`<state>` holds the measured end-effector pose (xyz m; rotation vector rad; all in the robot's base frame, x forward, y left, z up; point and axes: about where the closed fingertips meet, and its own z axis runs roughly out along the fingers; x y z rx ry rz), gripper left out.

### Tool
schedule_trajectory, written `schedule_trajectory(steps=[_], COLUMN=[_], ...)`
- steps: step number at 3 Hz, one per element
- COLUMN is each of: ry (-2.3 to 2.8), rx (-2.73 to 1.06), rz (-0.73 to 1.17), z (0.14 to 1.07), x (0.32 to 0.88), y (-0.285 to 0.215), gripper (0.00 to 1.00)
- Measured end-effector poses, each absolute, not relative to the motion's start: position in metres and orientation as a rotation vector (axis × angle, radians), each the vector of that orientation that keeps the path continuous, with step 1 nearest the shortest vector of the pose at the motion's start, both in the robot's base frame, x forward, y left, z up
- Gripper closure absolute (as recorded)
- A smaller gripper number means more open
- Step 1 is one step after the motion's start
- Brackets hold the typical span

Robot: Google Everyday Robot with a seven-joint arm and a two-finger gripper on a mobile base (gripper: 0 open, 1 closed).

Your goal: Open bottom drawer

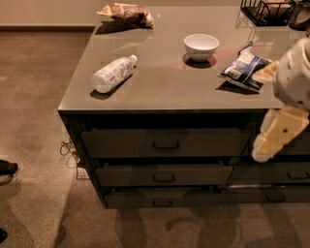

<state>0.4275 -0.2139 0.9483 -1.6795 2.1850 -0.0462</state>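
We see the gripper at the right, higher than the surface; its fingers are apart. The bottom drawer is shut, the lowest of 3 in its stack, well apart from the gripper.

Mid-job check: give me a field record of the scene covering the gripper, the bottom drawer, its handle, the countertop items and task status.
gripper: gripper at the right edge of the view, higher than the drawer fronts, touching no handle
bottom drawer: bottom drawer is the lowest, slimmest front and appears shut
handle: handle mid-front, down and left of the gripper
counter: counter holds water bottle on its side, white bowl, blue snack bag, brown snack bag, wire basket
status: not yet opened
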Motion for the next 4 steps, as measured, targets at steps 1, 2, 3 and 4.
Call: schedule_trajectory(steps=[1,2,3,4], ry=[2.140,2.092,2.093,2.098], rx=[-1.674,-1.687,-1.691,-1.703], rz=[0.029,0.151,0.140,0.103], z=[0.901,0.854,0.853,0.852], x=[0.420,0.415,0.414,0.412], y=[-0.216,-0.207,-0.206,-0.205], gripper=[0.00,0.00,0.00,0.00])
